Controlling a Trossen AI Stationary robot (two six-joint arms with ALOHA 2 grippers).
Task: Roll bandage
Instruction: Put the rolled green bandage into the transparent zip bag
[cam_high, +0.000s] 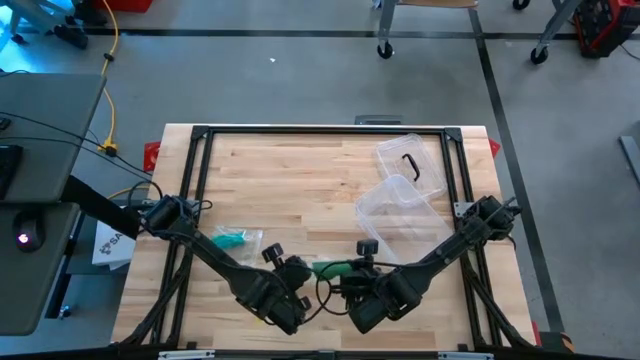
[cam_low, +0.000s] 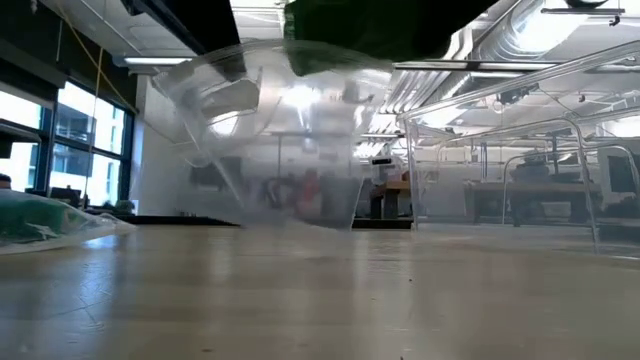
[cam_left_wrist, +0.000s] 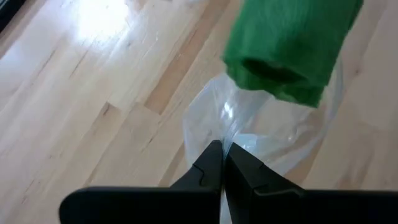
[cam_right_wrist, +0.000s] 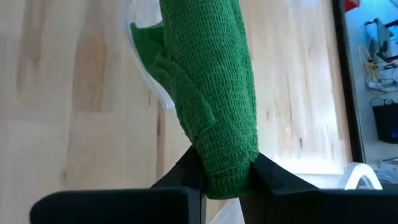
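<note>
A green bandage roll (cam_right_wrist: 211, 81) is held above the table's near middle (cam_high: 333, 268), and my right gripper (cam_right_wrist: 225, 177) is shut on one end of it. Its other end (cam_left_wrist: 289, 43) sits in the mouth of a clear plastic wrapper (cam_left_wrist: 273, 137). My left gripper (cam_left_wrist: 222, 163) is shut on that wrapper. In the low view the wrapper (cam_low: 280, 130) hangs under the dark green roll (cam_low: 370, 25). The two grippers face each other over the table's near half. My left gripper pinches the wrapper's gathered film (cam_left_wrist: 227, 142) between its two shut fingers, at the end away from the bandage. The fingers slant downward. The wrapper is off the wood, and its open end lies around the roll's end. My right gripper pinches the bandage roll by its near end (cam_right_wrist: 227, 158), one finger on each side. The fingers slant downward, and the roll runs on away from them in their own line. The roll is lifted clear, and its far end reaches into the clear wrapper (cam_right_wrist: 146, 62).
A second bandage in a clear bag (cam_high: 235, 238) lies left of the grippers. A clear plastic box (cam_high: 405, 205) and its lid (cam_high: 410, 160) sit at the right rear. A black frame (cam_high: 320, 130) borders the wooden table.
</note>
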